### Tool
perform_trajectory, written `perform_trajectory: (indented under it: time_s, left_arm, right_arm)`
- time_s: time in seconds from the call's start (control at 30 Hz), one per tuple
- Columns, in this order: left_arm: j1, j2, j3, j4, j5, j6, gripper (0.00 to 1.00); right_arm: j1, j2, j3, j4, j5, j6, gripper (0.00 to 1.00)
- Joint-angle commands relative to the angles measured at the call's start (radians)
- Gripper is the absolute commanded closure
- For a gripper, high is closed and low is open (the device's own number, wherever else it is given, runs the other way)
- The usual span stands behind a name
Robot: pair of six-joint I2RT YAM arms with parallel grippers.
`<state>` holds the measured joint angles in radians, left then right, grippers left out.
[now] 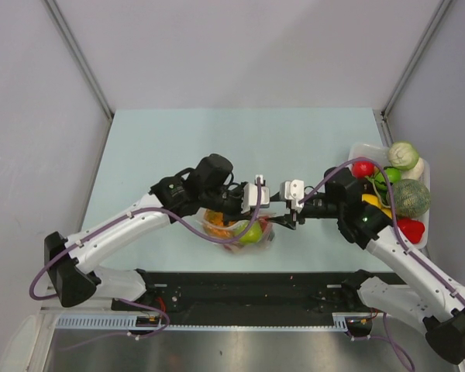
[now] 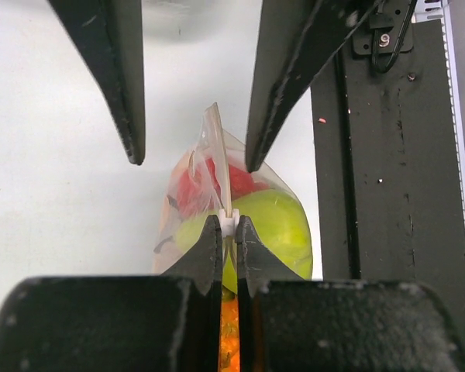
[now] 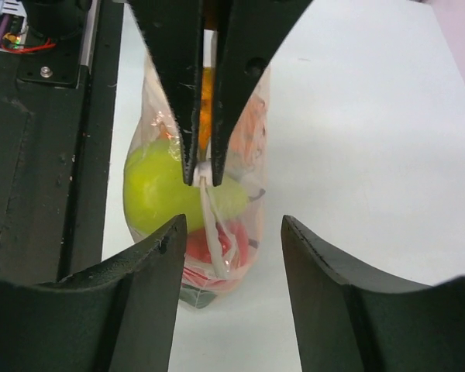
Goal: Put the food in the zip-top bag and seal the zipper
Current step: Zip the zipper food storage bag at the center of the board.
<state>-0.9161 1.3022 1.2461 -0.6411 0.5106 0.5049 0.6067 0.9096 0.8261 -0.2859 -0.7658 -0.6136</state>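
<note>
Pinching the top edge of the clear bag point(image 2: 187, 194) tightly, the left arm's fingers point(image 2: 208, 252) hold it up above the pale surface point(image 1: 217, 139), near the front edge. A green ball point(image 2: 279, 225) and red and orange toy food show inside. The right arm's fingers point(image 3: 159, 263) stand apart, one on each side of the bag's other end.

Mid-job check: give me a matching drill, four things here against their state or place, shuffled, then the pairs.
1 left claw
2 right claw
3 green ball
4 white tray

A open, straddling the zip-top bag
B inside the bag
C shut on the bag's top edge
D at the table's right edge

Pairs: 1-C, 2-A, 3-B, 4-D
</note>
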Motion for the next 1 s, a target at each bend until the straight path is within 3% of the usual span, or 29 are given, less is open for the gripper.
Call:
perform_trajectory:
  time_s: [0.0,0.2,0.3,0.4,0.47,0.5,0.97]
  left_arm:
    - [-0.007,-0.057,-0.007,0.089,0.058,-0.005,1.00]
    - [-0.007,-0.060,-0.017,0.109,0.068,-0.009,1.00]
    - [-0.007,-0.061,-0.019,0.110,0.075,-0.006,1.00]
    - [-0.007,-0.064,-0.023,0.112,0.072,-0.008,1.00]
    - [-0.007,-0.067,-0.030,0.119,0.068,-0.011,1.00]
    - [-0.007,-0.067,-0.036,0.121,0.068,-0.012,1.00]
    - [0.040,-0.126,-0.163,0.026,-0.001,0.050,0.95]
  right_arm:
    - [-0.002,-0.035,-0.012,0.031,-0.058,0.003,0.43]
    - [0.018,-0.012,-0.016,0.042,-0.072,0.002,0.46]
    - [0.030,0.003,-0.019,0.054,-0.063,-0.001,0.53]
    - [0.033,0.012,-0.021,0.050,-0.043,-0.005,0.68]
    - [0.039,0.017,-0.019,0.044,-0.021,0.000,0.85]
    - [0.039,0.018,-0.019,0.037,-0.015,-0.003,1.00]
    - [-0.081,-0.057,-0.048,0.057,-0.033,0.084,1.00]
